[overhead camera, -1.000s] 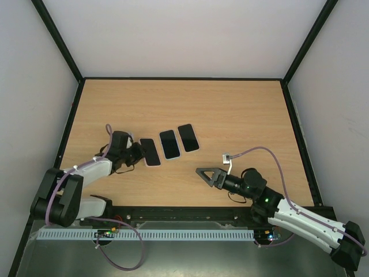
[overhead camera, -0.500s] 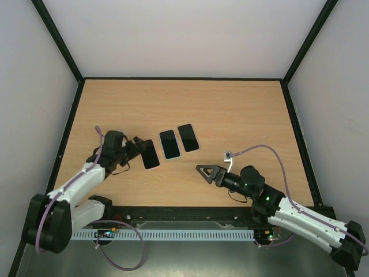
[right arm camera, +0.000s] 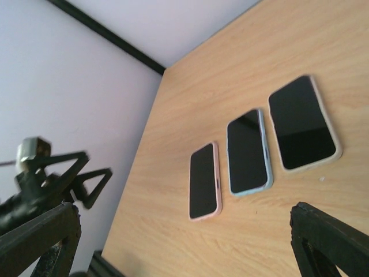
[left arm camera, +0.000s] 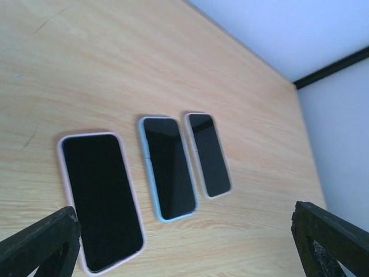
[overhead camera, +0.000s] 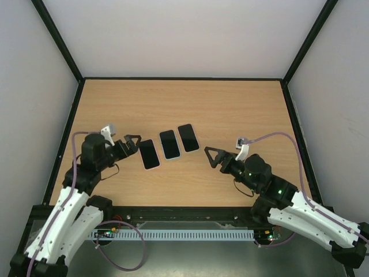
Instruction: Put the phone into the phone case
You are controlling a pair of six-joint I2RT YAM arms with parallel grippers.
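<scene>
Three dark-screened phones lie face up in a row on the wooden table. The left one sits in a pink case, the middle one in a light blue case, and the right one in a pale beige case. My left gripper is open, just left of the pink-cased phone and apart from it. My right gripper is open and empty, to the right of the row.
The tabletop is bounded by black rails and pale walls. The left gripper also shows in the right wrist view, raised above the table beside the left wall. A purple cable loops over each arm.
My left gripper has opened and drawn back to the left, off the pink-cased phone. My right gripper has moved forward, closer to the phones. The phones lie as before.
</scene>
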